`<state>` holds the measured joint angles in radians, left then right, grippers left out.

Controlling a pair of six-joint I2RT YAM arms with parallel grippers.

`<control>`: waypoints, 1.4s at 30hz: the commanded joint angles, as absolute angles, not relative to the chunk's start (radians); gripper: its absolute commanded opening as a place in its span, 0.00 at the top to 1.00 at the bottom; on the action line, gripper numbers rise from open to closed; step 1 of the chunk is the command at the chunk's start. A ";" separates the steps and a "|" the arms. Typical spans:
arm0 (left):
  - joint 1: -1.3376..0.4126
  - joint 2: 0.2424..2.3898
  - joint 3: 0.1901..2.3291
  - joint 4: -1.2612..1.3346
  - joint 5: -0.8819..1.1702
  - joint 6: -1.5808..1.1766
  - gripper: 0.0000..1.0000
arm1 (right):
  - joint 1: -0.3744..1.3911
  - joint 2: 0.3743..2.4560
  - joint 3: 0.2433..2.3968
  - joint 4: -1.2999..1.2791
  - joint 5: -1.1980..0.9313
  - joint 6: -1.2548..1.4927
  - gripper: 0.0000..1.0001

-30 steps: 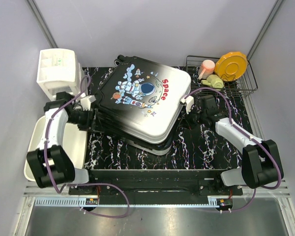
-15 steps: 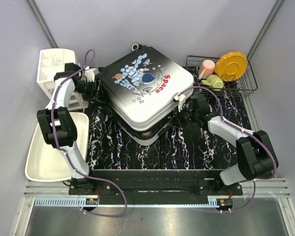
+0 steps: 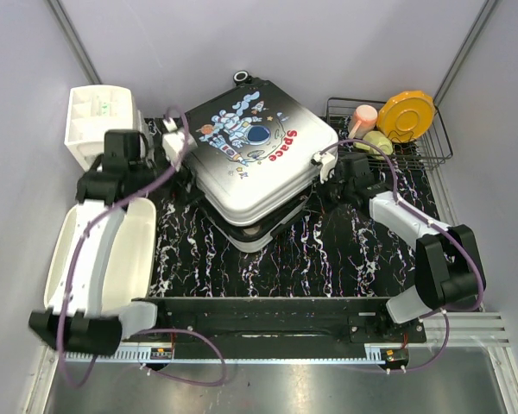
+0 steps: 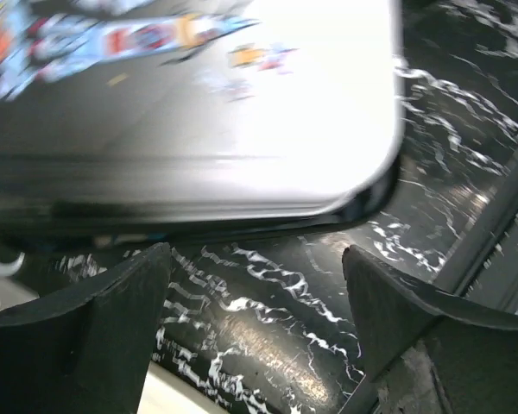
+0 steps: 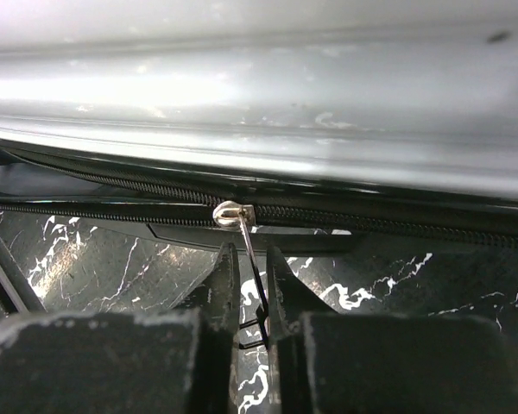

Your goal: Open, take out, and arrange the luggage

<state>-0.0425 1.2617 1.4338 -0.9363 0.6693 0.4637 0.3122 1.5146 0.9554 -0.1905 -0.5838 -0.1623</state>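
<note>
I see the luggage [image 3: 259, 159], red "Space" print, mid-mat. The wire basket [image 3: 443, 142] at two o'clock holds a yellow plate [image 3: 406, 115] and a pink cup [image 3: 363, 116]. My left claw [image 4: 255, 285] gapes wide, empty; my right claw [image 5: 249, 293] pinches the zipper pull [image 5: 249, 250].

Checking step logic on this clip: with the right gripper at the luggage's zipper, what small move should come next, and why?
Probably slide the right gripper sideways along the luggage seam. It is shut on the zipper pull, and the zipper looks parted on one side of the pull and closed on the other; the left gripper stands open, holding nothing.
</note>
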 commanded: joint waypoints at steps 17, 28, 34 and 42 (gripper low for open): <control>-1.052 1.313 1.009 -0.122 0.010 0.337 0.11 | 0.212 1.557 1.109 -0.189 -0.460 -0.090 1.00; -1.104 1.715 1.195 0.052 -0.308 0.331 0.15 | 0.212 1.537 1.101 -0.186 -0.449 -0.103 1.00; -1.097 1.856 1.229 0.075 -0.402 0.338 0.15 | 0.209 1.539 1.095 -0.176 -0.471 -0.092 1.00; -1.057 1.997 1.299 -0.064 -0.420 0.263 0.24 | 0.209 1.532 1.088 -0.172 -0.479 -0.094 1.00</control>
<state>-1.0988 1.9400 1.2495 0.0040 -0.3614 0.3317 0.2325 1.5684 1.0565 -0.2600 -0.5007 -0.0975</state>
